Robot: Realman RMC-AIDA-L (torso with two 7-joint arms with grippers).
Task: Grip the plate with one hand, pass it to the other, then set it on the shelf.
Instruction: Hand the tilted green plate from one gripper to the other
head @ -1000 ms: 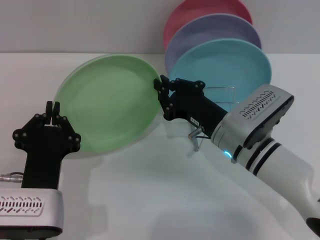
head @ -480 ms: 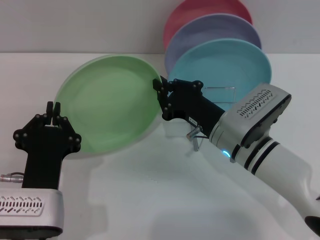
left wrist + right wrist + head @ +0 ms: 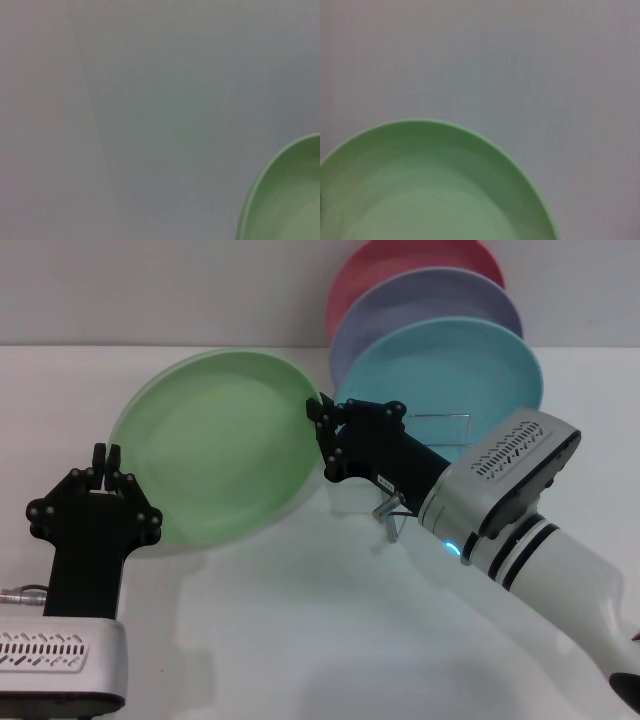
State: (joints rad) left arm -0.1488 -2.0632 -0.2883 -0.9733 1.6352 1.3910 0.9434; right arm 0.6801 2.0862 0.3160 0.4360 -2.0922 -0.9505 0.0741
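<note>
Pale green and matte, the plate (image 3: 215, 450) is hanging tilted above the white bench (image 3: 300, 630), towards its left half and short of the far edge, with its hollow face turned to the robot. On its right rim the right gripper (image 3: 322, 425) is clamping it, the black fingers closed over the edge. That gripper is reaching in from the near right corner on a silver-white arm banded in black, a blue-green light showing low on the wrist. At the plate's lower left the left gripper (image 3: 102, 458) is pointing level forward, its fingertips pressed together and overlapping the rim; whether they are actually pinching the plate or only standing in front of it cannot be told. Its arm is coming up from the near left corner.

Just beside the right gripper, towards the far right of the bench, the wire shelf (image 3: 440, 430) is showing its thin silver loops, partly hidden behind the arm. A light blue plate (image 3: 460, 370) is standing on edge in it, with a lavender plate (image 3: 420, 300) behind that and a pink plate (image 3: 400, 260) at the back, nearest the wall. The green plate is sitting just left of the blue one, their rims near each other without clearly touching.

From the left wrist, only a curved slice of the green rim (image 3: 285, 195) is showing against plain grey. From the right wrist, the plate's upper arc (image 3: 430, 190) is filling the lower part of the view.
</note>
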